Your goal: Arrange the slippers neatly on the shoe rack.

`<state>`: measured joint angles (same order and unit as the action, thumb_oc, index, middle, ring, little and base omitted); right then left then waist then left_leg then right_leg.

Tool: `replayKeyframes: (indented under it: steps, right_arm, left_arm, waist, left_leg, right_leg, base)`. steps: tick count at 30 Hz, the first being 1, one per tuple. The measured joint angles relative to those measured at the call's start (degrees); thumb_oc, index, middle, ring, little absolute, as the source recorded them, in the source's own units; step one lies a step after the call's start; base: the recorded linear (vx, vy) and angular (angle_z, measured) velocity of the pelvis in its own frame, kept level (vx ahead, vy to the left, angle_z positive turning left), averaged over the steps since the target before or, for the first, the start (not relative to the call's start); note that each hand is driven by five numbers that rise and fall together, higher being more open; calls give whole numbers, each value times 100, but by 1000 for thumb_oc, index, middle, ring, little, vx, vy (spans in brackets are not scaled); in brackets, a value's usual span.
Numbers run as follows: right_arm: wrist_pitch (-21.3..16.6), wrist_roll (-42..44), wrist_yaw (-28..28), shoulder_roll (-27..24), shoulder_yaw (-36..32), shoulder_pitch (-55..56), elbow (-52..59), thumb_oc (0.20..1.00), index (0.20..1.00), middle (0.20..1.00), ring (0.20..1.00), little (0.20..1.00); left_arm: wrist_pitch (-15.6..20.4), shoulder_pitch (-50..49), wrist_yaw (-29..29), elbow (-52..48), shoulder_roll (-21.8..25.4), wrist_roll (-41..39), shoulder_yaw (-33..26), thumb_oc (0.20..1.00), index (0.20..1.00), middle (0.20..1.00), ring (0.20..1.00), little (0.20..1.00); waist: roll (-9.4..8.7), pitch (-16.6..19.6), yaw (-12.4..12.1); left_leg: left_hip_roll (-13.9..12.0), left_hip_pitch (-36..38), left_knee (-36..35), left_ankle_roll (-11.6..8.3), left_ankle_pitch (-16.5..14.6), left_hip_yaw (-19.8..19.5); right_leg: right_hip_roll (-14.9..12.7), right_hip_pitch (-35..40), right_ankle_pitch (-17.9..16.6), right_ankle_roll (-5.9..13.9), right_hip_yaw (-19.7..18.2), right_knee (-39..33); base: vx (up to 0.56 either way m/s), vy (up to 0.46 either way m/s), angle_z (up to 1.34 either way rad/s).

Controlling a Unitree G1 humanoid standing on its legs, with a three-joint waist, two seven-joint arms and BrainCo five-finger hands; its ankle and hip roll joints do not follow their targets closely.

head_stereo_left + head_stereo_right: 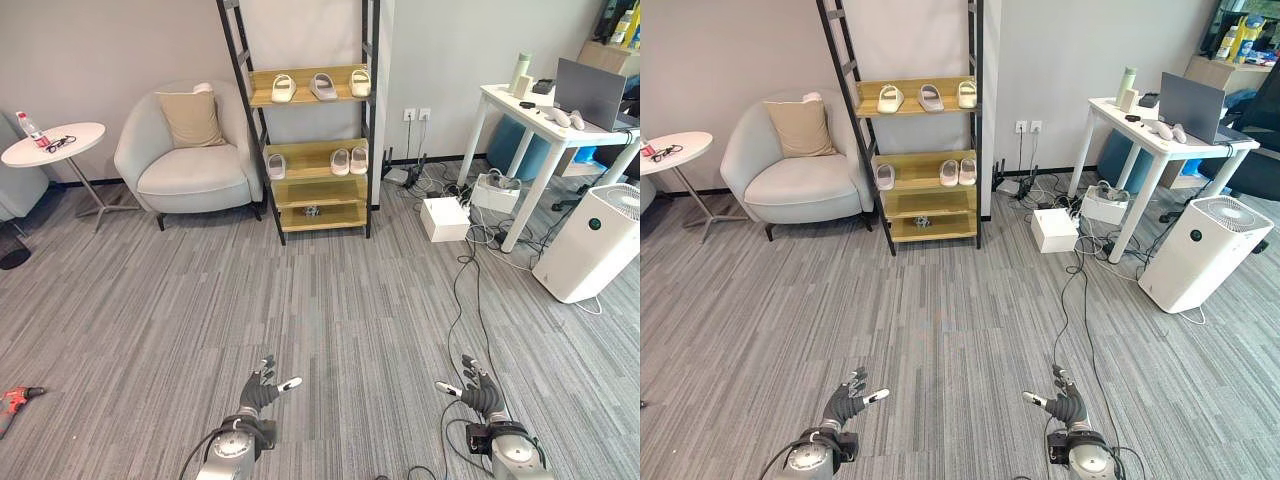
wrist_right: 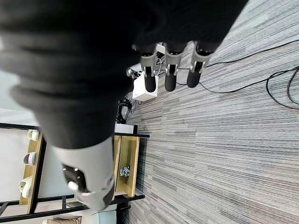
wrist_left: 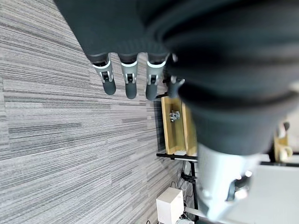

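The rack (image 1: 300,150) holds three slippers (image 1: 322,86) on top and three on its middle shelf (image 1: 315,160). Both hands, left (image 1: 260,390) and right (image 1: 480,393), hang low with straight fingers (image 3: 131,81), holding nothing.

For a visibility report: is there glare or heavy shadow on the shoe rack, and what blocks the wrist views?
Left eye view: the shoe rack is evenly lit, without glare; the slippers stand out against its wood. Left wrist view: the dark cover of the left hand hides much of the scene. Right wrist view: the right hand does likewise.
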<state>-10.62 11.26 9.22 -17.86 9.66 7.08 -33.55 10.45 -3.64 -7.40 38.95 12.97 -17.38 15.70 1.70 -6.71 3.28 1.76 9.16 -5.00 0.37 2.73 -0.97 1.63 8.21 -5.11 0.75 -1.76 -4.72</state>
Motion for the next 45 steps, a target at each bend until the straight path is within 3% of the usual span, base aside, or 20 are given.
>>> replayKeyframes:
  steps: [16,22,26,28,30,32,34,37,40,41,42,44,45]
  right_arm:
    - [-3,18,-58,-1,101,-78,-74,1000,1000,1000,1000,1000]
    - [3,95,-61,-1,106,-126,-213,1000,1000,1000,1000,1000]
    - [4,108,-54,-6,112,-211,-213,1000,1000,1000,1000,1000]
    - [7,84,-52,-16,153,-340,-209,1000,1000,1000,1000,1000]
    - [23,-12,-57,-1,228,-329,-212,1000,1000,1000,1000,1000]
    - [72,-11,-56,-3,249,-379,-200,1000,1000,1000,1000,1000]
    - [103,-11,-52,-6,277,-499,-203,1000,1000,1000,1000,1000]
    - [114,-128,-48,-11,267,-477,-194,1000,1000,1000,1000,1000]
    - [111,-272,-42,-62,40,-192,-13,1000,1000,1000,1000,1000]
    - [112,-297,-40,-159,-5,-141,10,1000,1000,1000,1000,1000]
    - [107,-319,-50,-243,-103,-88,42,1000,1000,1000,1000,1000]
    - [98,-332,-42,-310,-263,-37,128,1000,1000,1000,1000,1000]
    - [101,-331,-50,-387,-267,14,178,1000,1000,1000,1000,1000]
  left_arm:
    - [1,-31,4,-42,5,-26,-7,1000,1000,1000,1000,1000]
    - [1,11,-5,-40,-11,-309,-19,1000,1000,1000,1000,1000]
    - [1,152,-21,-32,2,-387,-3,1000,1000,1000,1000,1000]
    - [0,284,-49,-28,29,-382,27,1000,1000,1000,1000,1000]
    - [2,415,-53,-29,43,-364,36,1000,1000,1000,1000,1000]
    - [2,434,-62,-26,48,-366,28,1000,1000,1000,1000,1000]
    - [3,441,-79,-17,77,-372,0,1000,1000,1000,1000,1000]
    - [12,439,-88,49,2,-406,-46,1000,1000,1000,1000,1000]
    - [8,422,10,37,-23,-423,-7,1000,1000,1000,1000,1000]
    - [12,389,32,39,-69,-454,-22,1000,1000,1000,1000,1000]
    - [9,377,64,48,-101,-535,-38,1000,1000,1000,1000,1000]
    - [13,391,82,47,-145,-650,-57,1000,1000,1000,1000,1000]
    - [12,373,90,48,-171,-652,-47,1000,1000,1000,1000,1000]
  waist:
    - [6,-7,1]
    - [-36,-127,-16]
    - [-28,-206,28]
    - [9,-380,66]
    - [-114,-499,130]
    - [-167,-512,122]
    - [-159,-614,116]
    - [-188,-631,176]
    - [-220,-620,293]
    - [-175,-588,303]
    - [-111,-551,337]
    - [-162,-536,384]
    - [-190,-528,360]
  left_leg:
    - [-6,-208,1,0,2,125]
    - [8,-213,0,89,-9,125]
    - [40,-315,4,145,-22,102]
    - [58,-305,7,199,5,37]
    - [193,-285,39,268,19,-84]
    - [179,-306,41,299,23,-79]
    - [128,-308,44,324,19,-58]
    - [-20,-296,44,139,-128,-185]
    - [-208,-85,46,-51,-304,-485]
    - [-326,25,142,-142,-394,-488]
    - [-403,12,469,-270,-476,-456]
    - [-403,-199,1186,-458,-680,-481]
    - [-364,-357,1778,-552,-820,-487]
  right_leg:
    - [10,-259,-48,11,-123,-1]
    - [-2,-281,-30,9,-131,67]
    - [-10,-755,344,100,-117,865]
    - [-20,-1185,590,282,-213,1844]
    - [-113,-1640,1103,370,-418,2645]
    - [-98,-1805,1132,363,-424,2660]
    - [-161,-2018,1021,488,-438,2118]
    - [-256,-2082,746,614,42,1552]
    - [-63,-1775,418,418,193,1399]
    - [56,-1650,468,336,220,1378]
    - [166,-1521,536,216,279,1294]
    - [197,-1332,495,70,272,1136]
    - [186,-1232,355,90,293,1075]
  base:
    - [7,9,-3]
    - [35,89,-3]
    - [17,75,3]
    - [82,21,20]
    - [196,-16,27]
    - [164,-62,-4]
    - [247,-106,-2]
    - [296,-166,19]
    - [274,-164,48]
    - [464,-260,24]
    - [317,-178,9]
    - [168,-127,3]
    - [251,-198,-18]
